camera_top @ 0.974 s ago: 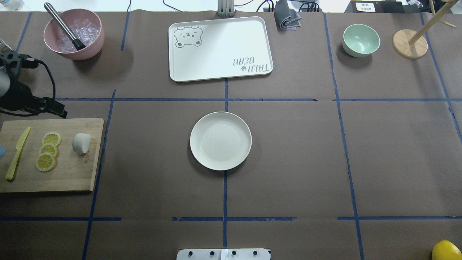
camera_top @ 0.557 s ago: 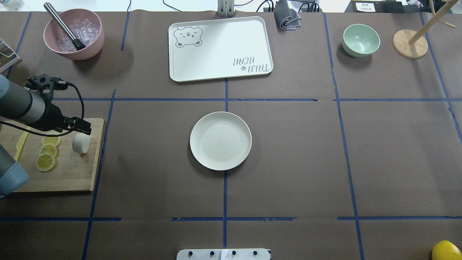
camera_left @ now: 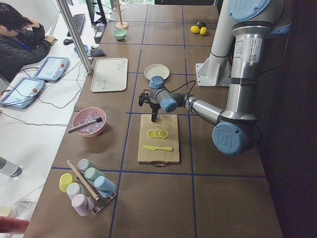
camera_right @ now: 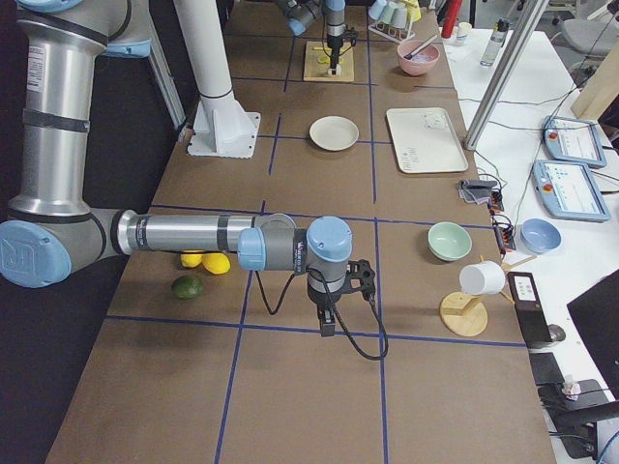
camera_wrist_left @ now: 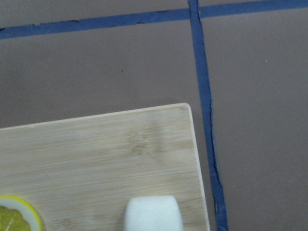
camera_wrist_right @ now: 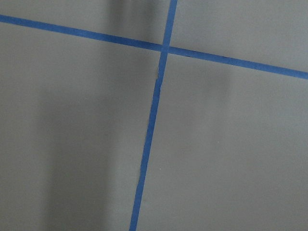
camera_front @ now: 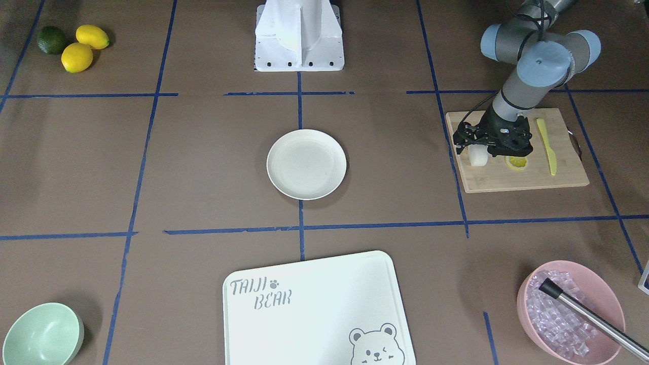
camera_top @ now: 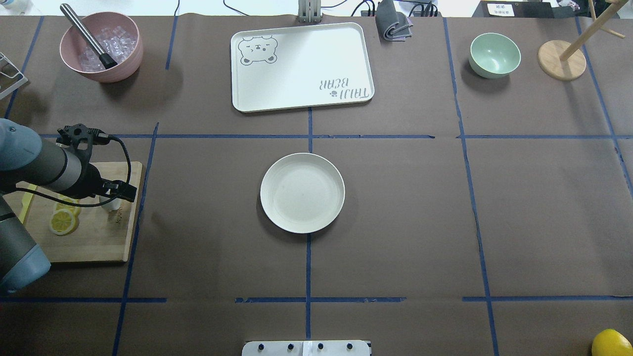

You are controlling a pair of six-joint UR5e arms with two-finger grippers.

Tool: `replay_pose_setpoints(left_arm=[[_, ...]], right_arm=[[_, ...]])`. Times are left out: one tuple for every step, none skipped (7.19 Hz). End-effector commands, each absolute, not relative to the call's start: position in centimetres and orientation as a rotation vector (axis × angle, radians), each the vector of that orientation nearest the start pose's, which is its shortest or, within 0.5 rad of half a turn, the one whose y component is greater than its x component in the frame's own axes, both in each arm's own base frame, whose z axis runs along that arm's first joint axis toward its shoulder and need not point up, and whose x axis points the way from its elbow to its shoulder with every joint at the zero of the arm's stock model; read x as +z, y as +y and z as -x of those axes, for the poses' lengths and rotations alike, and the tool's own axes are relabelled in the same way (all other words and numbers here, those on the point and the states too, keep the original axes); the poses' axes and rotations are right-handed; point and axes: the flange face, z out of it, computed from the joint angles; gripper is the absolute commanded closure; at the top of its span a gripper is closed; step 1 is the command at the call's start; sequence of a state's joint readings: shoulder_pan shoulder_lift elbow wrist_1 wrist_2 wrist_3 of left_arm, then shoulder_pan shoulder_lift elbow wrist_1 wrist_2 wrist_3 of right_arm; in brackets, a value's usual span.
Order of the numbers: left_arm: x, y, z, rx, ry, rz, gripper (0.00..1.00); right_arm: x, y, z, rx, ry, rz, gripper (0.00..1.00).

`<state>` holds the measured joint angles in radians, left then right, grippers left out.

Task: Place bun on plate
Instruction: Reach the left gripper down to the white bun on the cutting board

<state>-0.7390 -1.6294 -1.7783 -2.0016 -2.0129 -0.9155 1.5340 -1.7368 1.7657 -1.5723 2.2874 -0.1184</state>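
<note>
The bun (camera_front: 477, 157) is a small white lump on the wooden cutting board (camera_front: 522, 180), beside the lemon slices (camera_front: 517, 161). In the left wrist view the bun (camera_wrist_left: 153, 214) shows at the bottom edge, near the board's corner. My left gripper (camera_top: 113, 194) hangs right over the bun (camera_top: 110, 204) and hides most of it; its fingers are open. The cream-white plate (camera_top: 302, 193) sits bare at the table's middle, well apart from the board. My right gripper (camera_right: 327, 324) shows only in the exterior right view, high over bare table, and I cannot tell its state.
A yellow-green knife (camera_front: 546, 144) lies on the board. A pink bowl (camera_top: 101, 47) of ice with a metal tool, a bear-printed tray (camera_top: 301, 66) and a mint-green bowl (camera_top: 494, 54) stand along the far edge. Brown table lies between board and plate.
My left arm has swung in from the left edge and across the cutting board. Its gripper now hangs over the bun, which has not moved.
</note>
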Motion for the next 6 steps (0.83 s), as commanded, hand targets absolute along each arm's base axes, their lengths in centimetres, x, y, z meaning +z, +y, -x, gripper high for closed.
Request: replay_pose_setpoints(left_arm=[[49.2,-42.7,-33.6,0.079,0.791,-0.113,0.40],[48.9,-42.7,-33.5,0.078,0.794,-0.116,0.59],[48.9,-42.7,-33.5,0.077,0.794,-0.116,0.69],[48.4,-42.7,-33.4,0.077,0.801,-0.122,0.70],[47.3,-42.5,-33.0,0.078,0.812,-0.129,0.72],[45.0,-42.5,-32.9,0.071,0.812,-0.126,0.72]], right_arm=[[64.3,-42.5,-5.2,-0.158,-0.717,-0.054,0.00],[64.2,-42.5,-5.2,-0.158,-0.717,-0.056,0.00],[64.2,-42.5,-5.2,-0.158,-0.717,-0.056,0.00],[64.1,-42.5,-5.2,-0.158,-0.717,-0.058,0.00],[64.0,-42.6,-5.2,-0.158,-0.718,-0.060,0.00],[64.0,-42.6,-5.2,-0.158,-0.718,-0.060,0.00]])
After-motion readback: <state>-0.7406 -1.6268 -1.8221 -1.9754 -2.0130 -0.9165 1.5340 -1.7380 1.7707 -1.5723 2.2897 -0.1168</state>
